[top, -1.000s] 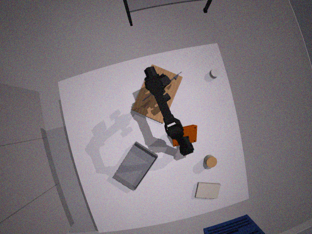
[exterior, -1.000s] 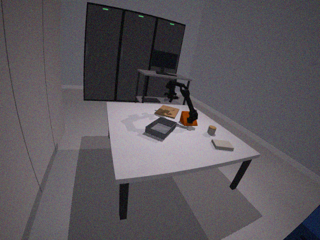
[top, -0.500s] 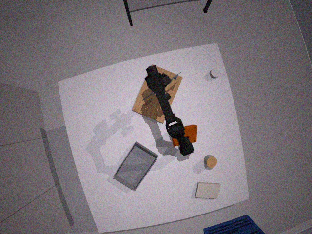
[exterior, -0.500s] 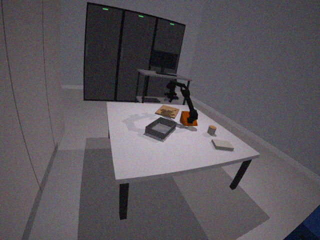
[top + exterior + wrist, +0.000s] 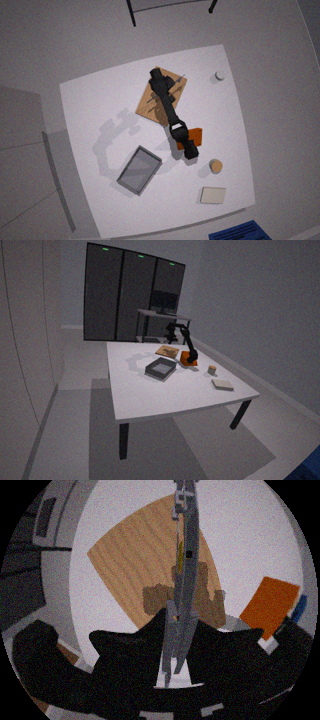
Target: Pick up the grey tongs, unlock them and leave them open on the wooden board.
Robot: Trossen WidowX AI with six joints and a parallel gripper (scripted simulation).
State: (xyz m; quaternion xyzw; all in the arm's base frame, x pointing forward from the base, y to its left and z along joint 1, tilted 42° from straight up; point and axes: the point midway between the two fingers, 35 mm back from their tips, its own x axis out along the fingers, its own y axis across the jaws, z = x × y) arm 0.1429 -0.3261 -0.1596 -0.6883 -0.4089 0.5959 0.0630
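The grey tongs [image 5: 180, 78] [image 5: 184, 520] are held in the air above the wooden board [image 5: 143, 107] [image 5: 173, 354] [image 5: 127, 567]. In the overhead view both ends stick out from under the arm. In the wrist view their two arms run close together, straight away from the fingers. My gripper [image 5: 166, 89] [image 5: 171, 339] [image 5: 171, 611] is shut on the tongs near their middle and hangs over the middle of the board. The dark roasting tin [image 5: 151, 154] [image 5: 155, 374] stands empty nearer the table's front left.
The arm's orange base plate [image 5: 196, 135] [image 5: 184, 359] [image 5: 270, 603] lies right of the board. A cork-topped pot [image 5: 216, 165] [image 5: 211, 369], a beige block [image 5: 213, 195] [image 5: 222, 384] and a small white pot [image 5: 219, 75] stand on the right side of the white table.
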